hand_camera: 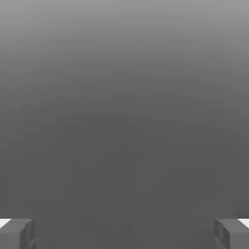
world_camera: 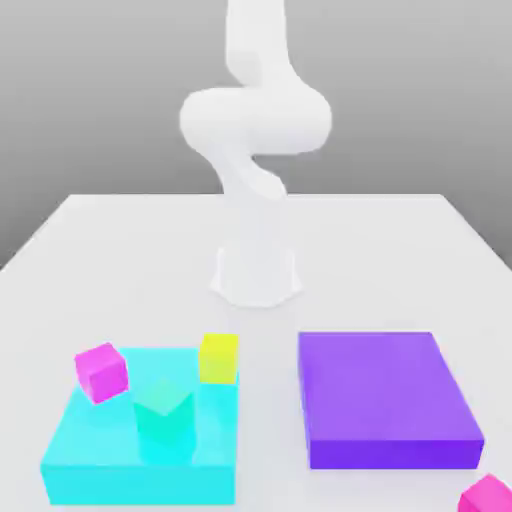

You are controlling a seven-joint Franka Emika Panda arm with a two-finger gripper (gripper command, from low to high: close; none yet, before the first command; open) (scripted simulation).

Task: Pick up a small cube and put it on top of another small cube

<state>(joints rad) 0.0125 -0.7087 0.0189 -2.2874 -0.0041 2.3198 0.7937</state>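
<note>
Pink cube (world_camera: 487, 495): the one at the exterior view's right lower corner, partly cut off by the picture's edge, near the purple slab (world_camera: 390, 392) and apart from it, set turned on the bench (world_camera: 130, 270). Fingers (hand_camera: 25, 234): one pair, parted wide, nothing held between them. Step in hand, as judged: the approach to the pink cube, no lift begun. Handling advised: the fingers to be brought above the cube, pointed straight down, and turned until two opposite faces are matched; the descent to be made slowly, centred, with the spread kept; closure to be made low on the faces, since by a grip across corners the cube could be spun or pushed away. Arm (world_camera: 257, 120): one, white, raised above its base and folded in a bend, the upper part run out through the exterior view's top. Hand: aimed at plain grey, no cube faced; a downward tilt is judged to be needed first.
</note>
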